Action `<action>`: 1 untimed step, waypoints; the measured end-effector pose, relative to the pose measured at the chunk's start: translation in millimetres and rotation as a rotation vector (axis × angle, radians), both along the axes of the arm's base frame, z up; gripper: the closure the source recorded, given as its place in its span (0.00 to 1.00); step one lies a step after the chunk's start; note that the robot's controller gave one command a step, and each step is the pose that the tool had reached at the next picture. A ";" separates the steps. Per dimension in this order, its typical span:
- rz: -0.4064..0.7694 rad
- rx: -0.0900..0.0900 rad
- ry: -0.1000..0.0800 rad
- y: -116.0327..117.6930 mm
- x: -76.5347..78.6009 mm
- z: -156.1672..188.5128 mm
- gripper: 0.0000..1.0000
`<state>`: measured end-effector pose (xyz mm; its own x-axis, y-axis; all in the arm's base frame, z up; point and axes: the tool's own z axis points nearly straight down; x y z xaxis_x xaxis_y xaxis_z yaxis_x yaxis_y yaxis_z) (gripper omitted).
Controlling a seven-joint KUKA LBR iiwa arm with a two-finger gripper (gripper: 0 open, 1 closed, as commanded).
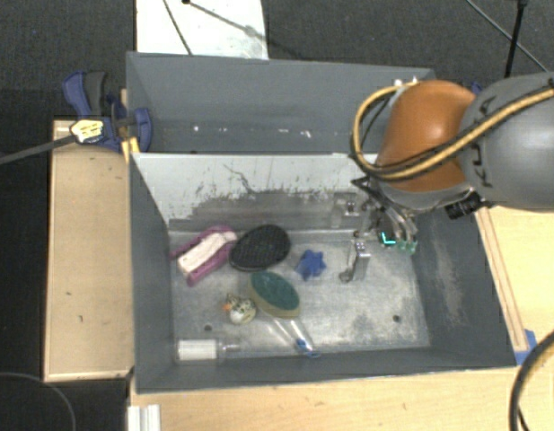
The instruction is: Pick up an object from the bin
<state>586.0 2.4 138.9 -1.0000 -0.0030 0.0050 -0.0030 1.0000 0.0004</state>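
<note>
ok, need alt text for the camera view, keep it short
The arm's claw hangs low in the grey bin, over bare floor just right of a small blue piece. Further left lie a black oval brush, a pink and purple block and a green oval pad, with a clear pen near the front wall.

lighting: even, moderately bright, supplied from overhead. glare: pale sheen noted on the bin (384, 305) floor and back wall; soft highlight seen on the orange cover (425, 137). shadows: faint; left wall shaded.
</note>
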 end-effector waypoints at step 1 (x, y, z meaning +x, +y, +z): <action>0.048 0.002 0.000 46.9 5.2 -72.8 0.00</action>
<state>591.2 49.4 66.1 -0.9987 -0.0510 0.0049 -0.0510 0.9987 0.0025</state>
